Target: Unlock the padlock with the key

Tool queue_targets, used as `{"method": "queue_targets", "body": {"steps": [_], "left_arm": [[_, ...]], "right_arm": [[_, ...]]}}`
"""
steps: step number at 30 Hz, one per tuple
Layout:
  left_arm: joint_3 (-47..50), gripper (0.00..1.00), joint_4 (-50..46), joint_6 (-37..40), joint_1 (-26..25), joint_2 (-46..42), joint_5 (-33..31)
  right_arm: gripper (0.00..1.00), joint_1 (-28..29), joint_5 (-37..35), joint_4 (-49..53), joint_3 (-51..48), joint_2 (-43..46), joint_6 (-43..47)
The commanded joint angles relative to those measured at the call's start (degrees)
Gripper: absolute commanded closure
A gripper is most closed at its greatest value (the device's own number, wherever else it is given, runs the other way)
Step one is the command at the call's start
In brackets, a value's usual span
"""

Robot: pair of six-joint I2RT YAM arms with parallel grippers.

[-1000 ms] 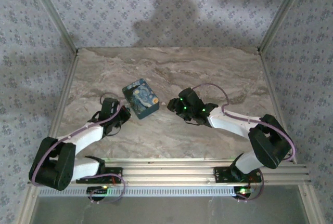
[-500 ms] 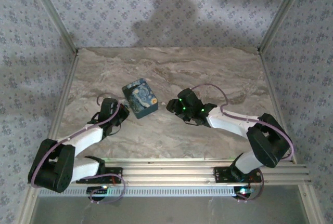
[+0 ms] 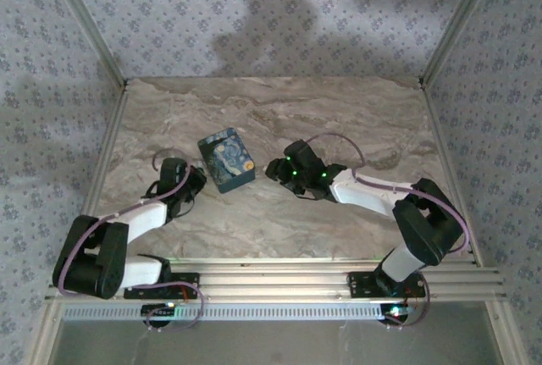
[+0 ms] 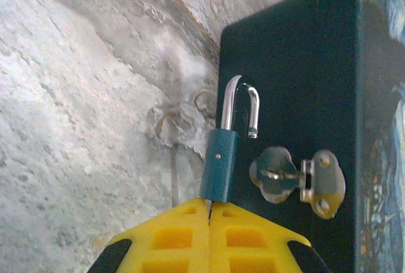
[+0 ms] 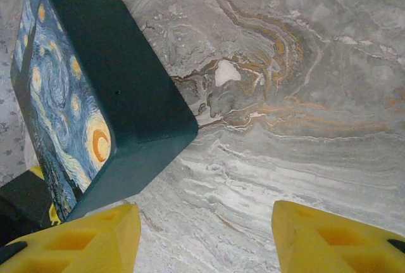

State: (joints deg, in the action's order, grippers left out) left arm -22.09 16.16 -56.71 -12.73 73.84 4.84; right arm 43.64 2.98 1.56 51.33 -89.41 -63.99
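A teal padlock [image 4: 219, 164] with a silver shackle [image 4: 240, 105] stands out from my left gripper [image 4: 209, 204], beside the dark side of the box. The shackle's short end hangs free of the body and is not through the metal hasp [image 4: 297, 178] on the box. My left gripper is shut on a thin metal key blade [image 4: 208, 204] that enters the lock's bottom. From above, the left gripper [image 3: 193, 180] sits at the left of the painted box [image 3: 227, 160], the right gripper [image 3: 275, 168] at its right. My right gripper [image 5: 202, 222] is open, with nothing between its fingers.
The box [image 5: 107, 95] rests on a marble tabletop [image 3: 339, 119] enclosed by patterned walls and metal frame posts [image 3: 110, 69]. Bare marble [image 5: 285, 114] lies ahead of the right gripper and across the back of the table.
The right gripper has slid left, closer to the box. The left arm has drawn slightly left and back, its gripper still shut.
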Motion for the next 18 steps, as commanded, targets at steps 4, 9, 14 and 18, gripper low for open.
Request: {"method": "queue_targets", "body": {"steps": [4, 9, 14, 18], "left_arm": [[0.92, 1.00, 7.54, 0.34, 3.74, 0.73, 9.39], [1.87, 1.00, 9.62, -0.18, 5.04, 0.21, 10.81], [-0.40, 1.00, -0.29, 3.80, 5.17, -6.57, 7.80], [-3.93, 1.00, -11.20, 7.68, 5.26, -14.27, 5.08]], "right_arm": [[0.42, -0.03, -1.08, 1.54, 1.93, -0.24, 1.20], [0.42, -0.89, -0.16, 0.43, 2.36, -1.33, 0.93], [0.42, -1.71, 0.29, 0.32, 3.63, -2.04, 2.71], [0.42, -2.58, 0.62, 0.50, 4.78, -2.83, 4.76]]}}
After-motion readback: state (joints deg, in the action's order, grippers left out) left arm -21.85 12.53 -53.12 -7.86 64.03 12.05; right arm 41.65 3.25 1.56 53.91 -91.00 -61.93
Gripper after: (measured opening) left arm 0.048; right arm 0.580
